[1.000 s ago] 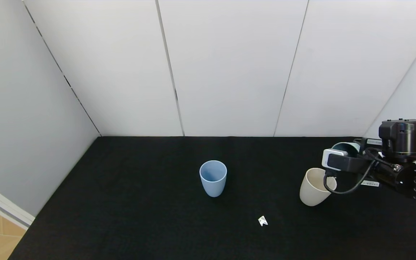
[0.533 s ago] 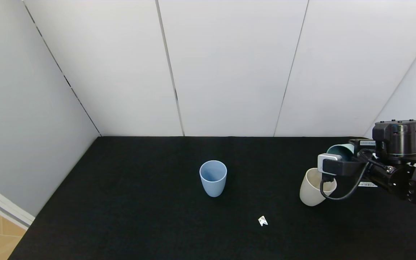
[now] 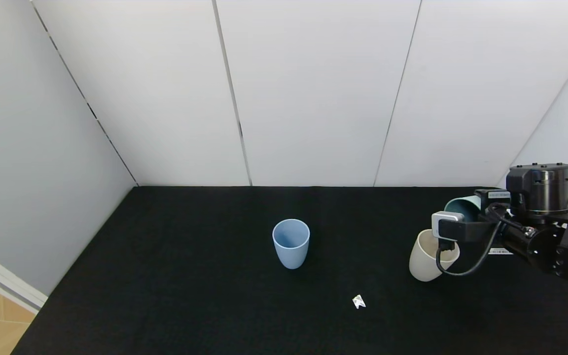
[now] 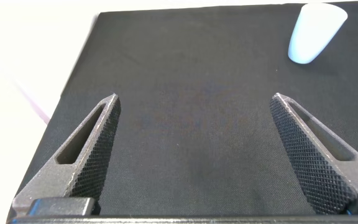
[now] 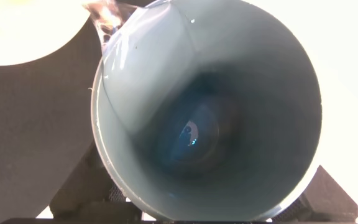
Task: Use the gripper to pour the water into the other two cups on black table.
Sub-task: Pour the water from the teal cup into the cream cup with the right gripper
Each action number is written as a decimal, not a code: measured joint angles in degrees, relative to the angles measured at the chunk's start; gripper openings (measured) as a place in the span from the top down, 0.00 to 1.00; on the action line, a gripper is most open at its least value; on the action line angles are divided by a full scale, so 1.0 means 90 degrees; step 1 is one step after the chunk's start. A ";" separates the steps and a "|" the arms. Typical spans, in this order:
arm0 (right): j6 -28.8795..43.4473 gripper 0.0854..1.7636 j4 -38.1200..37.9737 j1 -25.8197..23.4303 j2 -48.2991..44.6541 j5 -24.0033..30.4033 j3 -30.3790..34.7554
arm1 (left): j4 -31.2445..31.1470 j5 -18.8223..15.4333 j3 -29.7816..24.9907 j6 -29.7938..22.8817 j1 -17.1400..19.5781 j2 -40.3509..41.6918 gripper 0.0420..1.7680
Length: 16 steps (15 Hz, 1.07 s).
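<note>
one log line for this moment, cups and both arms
right gripper: holds teal cup tilted over beige cup | water at teal rim | blue cup upright, untouched | left gripper: open, idle above table

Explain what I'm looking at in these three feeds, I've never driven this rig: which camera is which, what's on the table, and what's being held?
The wide picture is from the robot's head, looking down at the black table. On it stand a light blue cup, a cream-beige cup and a small white scrap. The right gripper holds a teal cup tipped over the beige one. The right wrist camera looks straight into that teal cup, where water lies against the wall near the rim. The left wrist camera shows the left gripper open above bare table, idle, the blue cup farther off.
</note>
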State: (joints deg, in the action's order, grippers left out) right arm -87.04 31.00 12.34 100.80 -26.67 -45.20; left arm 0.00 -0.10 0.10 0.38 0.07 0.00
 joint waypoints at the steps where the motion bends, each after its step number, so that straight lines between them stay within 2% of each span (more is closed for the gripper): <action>1: -0.0024 0.33 0.0000 0.0001 -0.0004 -0.0003 0.0000 | 0.0000 0.0000 0.0000 0.0004 0.0000 0.0000 0.03; 13: -0.0111 0.33 0.0019 0.0014 -0.0016 -0.0123 0.0022 | 0.0000 0.0000 0.0000 -0.0003 0.0000 0.0000 0.03; 16: -0.0099 0.33 0.0459 0.0014 -0.0047 -0.0043 0.0157 | 0.0000 0.0000 -0.0003 0.0000 0.0000 0.0000 0.03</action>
State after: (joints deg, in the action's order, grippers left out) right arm -87.93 35.13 12.46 100.38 -27.06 -43.79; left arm 0.00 -0.10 0.07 0.38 0.07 0.00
